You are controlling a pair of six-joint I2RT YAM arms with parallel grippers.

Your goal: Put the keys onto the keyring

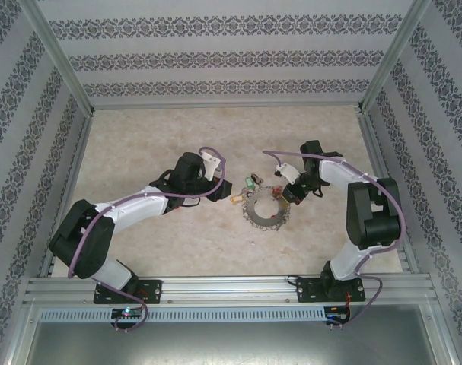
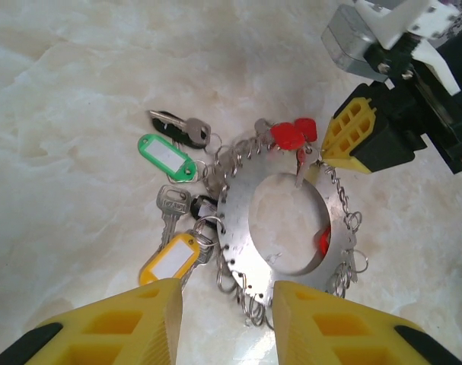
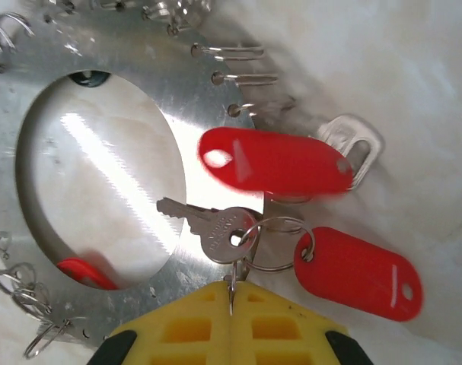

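Left gripper: my jaws stood partway apart, holding nothing, at the bottom of the left wrist frame, near the keyring's edge.
Right gripper: my pads were pressed together with a split ring nipped in the seam. A silver key and a red tag hung from it.
Keyring: lay flat on the table, centre of the top view, between my grippers.
Keys: the green tag, yellow tag and dark key were fanned left of the keyring.
Doubt: the second red tag was blurred, so I couldn't tell whether it touched the keyring.
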